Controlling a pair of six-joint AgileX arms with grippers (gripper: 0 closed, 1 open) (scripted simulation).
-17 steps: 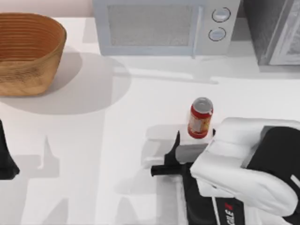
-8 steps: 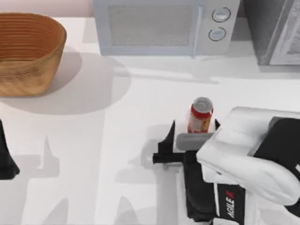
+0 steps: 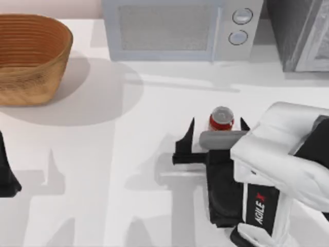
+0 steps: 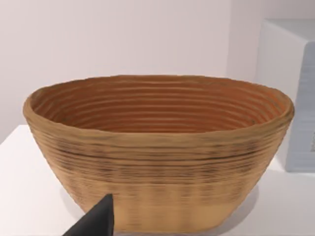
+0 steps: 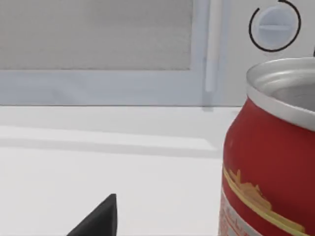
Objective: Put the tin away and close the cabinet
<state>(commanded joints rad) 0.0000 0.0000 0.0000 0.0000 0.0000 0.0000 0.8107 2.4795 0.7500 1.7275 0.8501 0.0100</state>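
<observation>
The right arm reached in from the table's lower right, its white and black body angled up toward the middle, and the right end effector [image 3: 217, 131] sat spread wide around the tin [image 3: 221, 118], one dark finger [image 3: 188, 135] well out on the tin's left, the other tip just showing at its right, neither one visibly touching it. The tin stood upright on the table [image 3: 128, 154], in front of the microwave [image 3: 175, 28] and well apart from it. From the right wrist camera the tin [image 5: 268, 157] loomed close, red body, silver rim, with the microwave door and one round knob [image 5: 274, 25] behind. The cabinet [image 3: 303, 33] stood at the far right corner, beside the microwave. The left end effector [image 3: 6, 175] hung at the table's left edge, and whether its fingers were apart could not be told. Its wrist camera faced the wicker basket [image 4: 157, 147] at the far left.
</observation>
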